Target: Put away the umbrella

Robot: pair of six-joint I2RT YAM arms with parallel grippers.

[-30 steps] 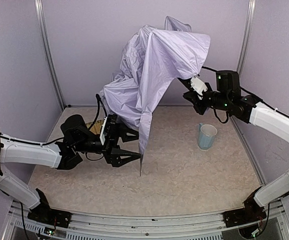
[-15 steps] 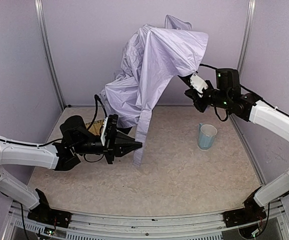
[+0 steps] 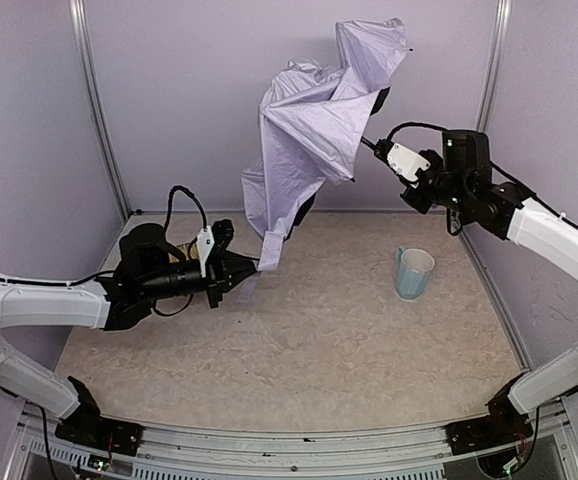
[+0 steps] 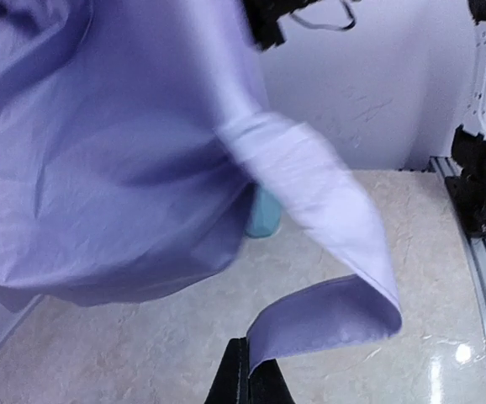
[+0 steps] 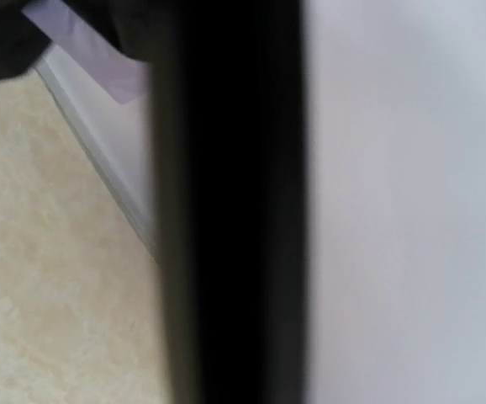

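Observation:
The umbrella (image 3: 314,125) hangs in the air at the back, its pale lavender canopy loosely bunched around a thin black shaft. My right gripper (image 3: 412,178) is shut on its black handle (image 3: 405,160) and holds it up at the right. The right wrist view shows a blurred black bar (image 5: 226,210). The fabric strap (image 3: 270,248) trails down from the canopy to my left gripper (image 3: 251,268), which is shut on the strap's end well above the table. In the left wrist view the strap (image 4: 327,313) curls up out of the pinched jaws of the left gripper (image 4: 254,372).
A light blue mug (image 3: 413,272) stands on the table at the right, below the right arm; it also shows behind the fabric as the mug (image 4: 264,217). A bit of woven tray (image 3: 183,247) peeks out behind the left arm. Lavender walls close in the back and sides.
My left gripper has shut on the strap and drawn back to the left with it. The right arm has shifted right and the canopy has swung up, narrower and higher.

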